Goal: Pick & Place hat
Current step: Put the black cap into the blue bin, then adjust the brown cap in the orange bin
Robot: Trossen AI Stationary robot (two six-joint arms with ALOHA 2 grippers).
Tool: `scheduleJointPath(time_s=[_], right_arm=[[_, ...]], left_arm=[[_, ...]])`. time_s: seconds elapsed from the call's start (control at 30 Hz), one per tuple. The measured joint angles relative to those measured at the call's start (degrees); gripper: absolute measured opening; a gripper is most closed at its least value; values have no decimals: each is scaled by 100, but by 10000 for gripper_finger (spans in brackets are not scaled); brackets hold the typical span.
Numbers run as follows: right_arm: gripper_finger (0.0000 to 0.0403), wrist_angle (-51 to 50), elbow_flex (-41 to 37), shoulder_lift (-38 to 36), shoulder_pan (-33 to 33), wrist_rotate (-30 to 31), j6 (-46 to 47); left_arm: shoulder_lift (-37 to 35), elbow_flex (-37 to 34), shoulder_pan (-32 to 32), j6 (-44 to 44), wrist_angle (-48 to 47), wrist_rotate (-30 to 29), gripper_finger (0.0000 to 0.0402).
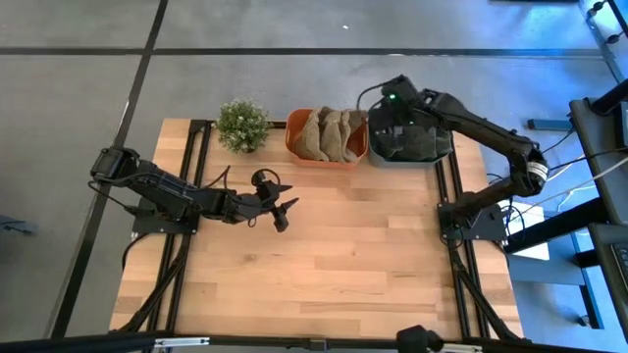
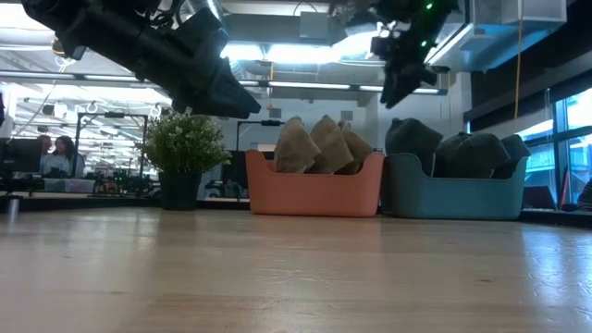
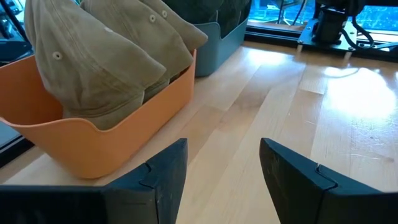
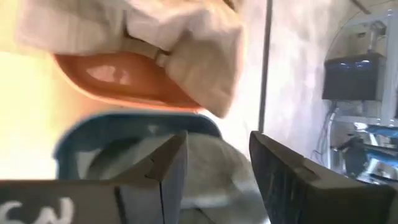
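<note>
Worktop (image 1: 324, 265): pale wood, bare across near half.
Orange bin (image 1: 327, 155): far edge, khaki caps (image 1: 329, 134) upright.
Left jaws (image 1: 280, 206): parted, empty.
Right jaws (image 1: 390, 110): parted, empty, above dark-hat blue bin (image 1: 410, 157).

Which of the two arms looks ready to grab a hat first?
Probably the right. Its open right gripper hangs directly over the blue bin of dark hats, while the open left gripper hovers above bare table, short of the orange bin.

We find no text, label, brand or number that we can read in any view. The only candidate is a run of pale marks low on the right gripper (image 4: 214, 168) body in the right wrist view (possibly letters, but too blurred and cut off for us to make out).
</note>
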Motion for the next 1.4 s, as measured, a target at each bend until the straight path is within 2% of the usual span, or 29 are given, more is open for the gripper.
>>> scheduleJointPath(time_s=[0.23, 0.33, 0.43, 0.53, 0.8, 1.03, 1.1, 1.2, 1.4], right_arm=[[172, -60, -9, 848, 61, -14, 54], [172, -299, -9, 1146, -5, 126, 55], [172, -869, -9, 1303, -52, 540, 58], [172, -1220, -15, 1274, -63, 862, 172], [172, -2060, -156, 1016, -241, 923, 225], [172, -2683, -184, 937, -572, 1187, 1030], [172, -2686, -165, 787, -583, 987, 1111], [172, -2667, -55, 482, -496, 324, 1248], [172, -2170, -39, -511, 10, -553, 2379]], left_arm=[[0, 0, 0, -4, 4, 5, 196], [0, 0, 0, -27, 10, 6, 196], [0, 0, 0, -107, 4, 19, 196], [0, 0, 0, -83, 1, 44, 196], [0, -2, 0, -17, -3, 51, 196], [0, -2, 0, 4, -14, 156, 196], [0, -2, 0, 4, -24, 178, 196], [-22, -2, 0, 5, -43, 137, 196], [-204, -9, -4, 47, -284, 166, 196]])
